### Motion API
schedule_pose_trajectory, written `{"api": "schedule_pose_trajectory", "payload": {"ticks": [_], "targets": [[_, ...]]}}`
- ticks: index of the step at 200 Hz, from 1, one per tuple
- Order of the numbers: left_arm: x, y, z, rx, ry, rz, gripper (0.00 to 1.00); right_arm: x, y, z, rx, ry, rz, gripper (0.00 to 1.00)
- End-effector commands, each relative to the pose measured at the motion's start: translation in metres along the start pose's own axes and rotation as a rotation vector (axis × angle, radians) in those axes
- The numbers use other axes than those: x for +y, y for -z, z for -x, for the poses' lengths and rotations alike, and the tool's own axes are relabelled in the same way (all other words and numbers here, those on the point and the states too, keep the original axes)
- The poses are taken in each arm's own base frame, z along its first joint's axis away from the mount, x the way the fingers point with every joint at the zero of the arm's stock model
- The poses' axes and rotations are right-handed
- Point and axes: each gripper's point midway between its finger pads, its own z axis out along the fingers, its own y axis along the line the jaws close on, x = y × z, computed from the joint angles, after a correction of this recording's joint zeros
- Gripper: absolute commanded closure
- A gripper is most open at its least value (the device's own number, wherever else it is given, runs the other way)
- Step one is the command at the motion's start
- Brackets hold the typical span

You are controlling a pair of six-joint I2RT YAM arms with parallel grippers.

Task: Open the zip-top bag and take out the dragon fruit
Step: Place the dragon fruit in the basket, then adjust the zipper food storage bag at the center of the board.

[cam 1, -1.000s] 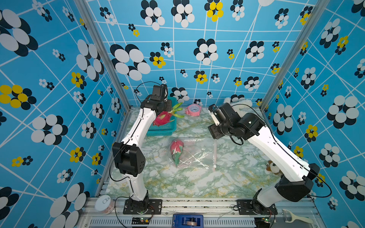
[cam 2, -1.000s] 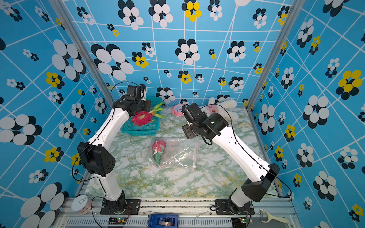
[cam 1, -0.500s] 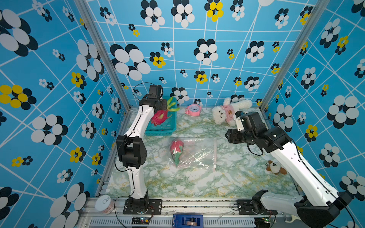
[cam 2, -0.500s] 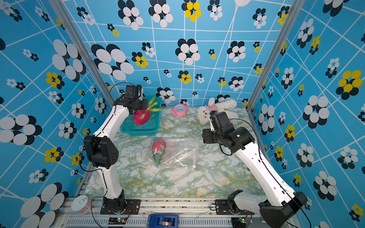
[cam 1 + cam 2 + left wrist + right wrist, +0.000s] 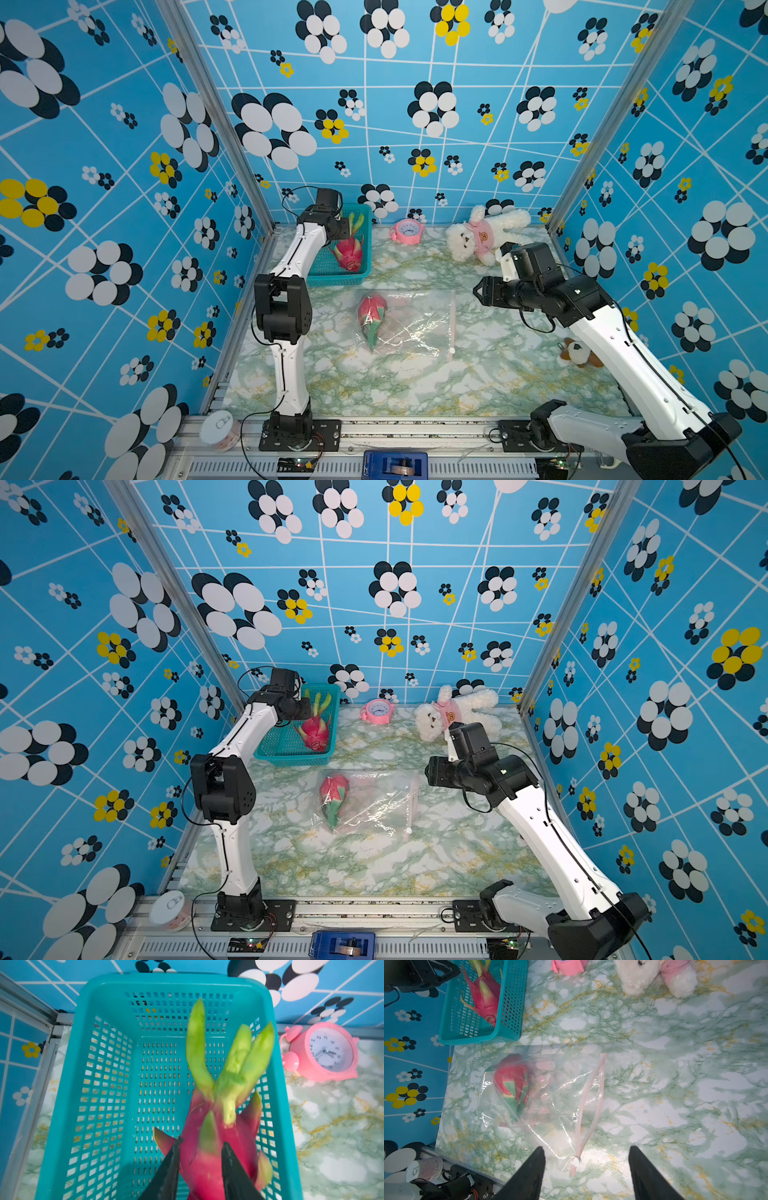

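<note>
While left end effector [image 5: 202, 1141] and right end effector [image 5: 586, 1147] stand released, marbled tabletop [image 5: 415, 386] meets blue flowered walls [image 5: 490, 75].

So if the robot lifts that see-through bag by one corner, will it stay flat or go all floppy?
Probably floppy: the bag is thin, wrinkled plastic lying slack on the table. It would likely sag toward the fruit sitting at one end. Its shiny skin may slip, so the pink zip strip looks a firmer hold.
</note>
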Motion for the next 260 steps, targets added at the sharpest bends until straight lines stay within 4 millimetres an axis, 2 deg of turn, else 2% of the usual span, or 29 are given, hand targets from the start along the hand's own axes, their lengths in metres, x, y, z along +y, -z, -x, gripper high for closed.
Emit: {"api": "schedule_pose_trajectory", "payload": {"ticks": [1, 32, 49, 71, 76, 86, 100, 111, 121, 150, 181, 207, 232, 260], "targets": [[0.0, 0.015, 0.023, -0.069, 0.05, -0.031, 0.46, 0.005, -0.012, -0.008, 0.043, -0.058, 0.046, 0.33], [-0.004, 0.034, 0.03, -0.099, 0.066, -0.063, 0.33, 0.009, -0.026, -0.017, 0.086, -0.12, 0.08, 0.34], [-0.006, 0.053, 0.033, -0.122, 0.083, -0.084, 0.27, 0.009, -0.035, -0.024, 0.131, -0.157, 0.093, 0.34], [-0.014, 0.092, 0.036, -0.167, 0.133, -0.155, 0.27, 0.003, -0.051, -0.041, 0.219, -0.273, 0.126, 0.4], [-0.016, 0.091, 0.029, -0.151, 0.148, -0.166, 0.27, 0.002, -0.055, -0.044, 0.23, -0.3, 0.134, 0.42], [-0.024, 0.116, 0.025, -0.17, 0.18, -0.215, 0.28, -0.003, -0.063, -0.051, 0.242, -0.356, 0.16, 0.49], [-0.037, 0.134, 0.003, -0.151, 0.18, -0.251, 0.29, -0.01, -0.072, -0.06, 0.234, -0.433, 0.185, 0.59], [-0.047, 0.145, -0.021, -0.118, 0.167, -0.267, 0.29, -0.015, -0.08, -0.068, 0.235, -0.493, 0.205, 0.7], [-0.057, 0.154, -0.046, -0.084, 0.153, -0.292, 0.3, -0.018, -0.087, -0.077, 0.243, -0.528, 0.218, 0.75], [-0.077, 0.174, -0.116, 0.017, 0.114, -0.35, 0.31, -0.016, -0.101, -0.089, 0.245, -0.565, 0.274, 0.77], [-0.073, 0.176, -0.173, 0.107, 0.153, -0.355, 0.31, -0.01, -0.113, -0.093, 0.259, -0.587, 0.335, 0.77], [-0.071, 0.17, -0.198, 0.145, 0.192, -0.362, 0.31, -0.008, -0.126, -0.096, 0.275, -0.579, 0.338, 0.76], [-0.073, 0.166, -0.209, 0.17, 0.223, -0.39, 0.3, -0.001, -0.135, -0.092, 0.269, -0.577, 0.368, 0.75], [-0.075, 0.163, -0.221, 0.183, 0.256, -0.425, 0.29, 0.009, -0.146, -0.097, 0.294, -0.564, 0.381, 0.74]]}}
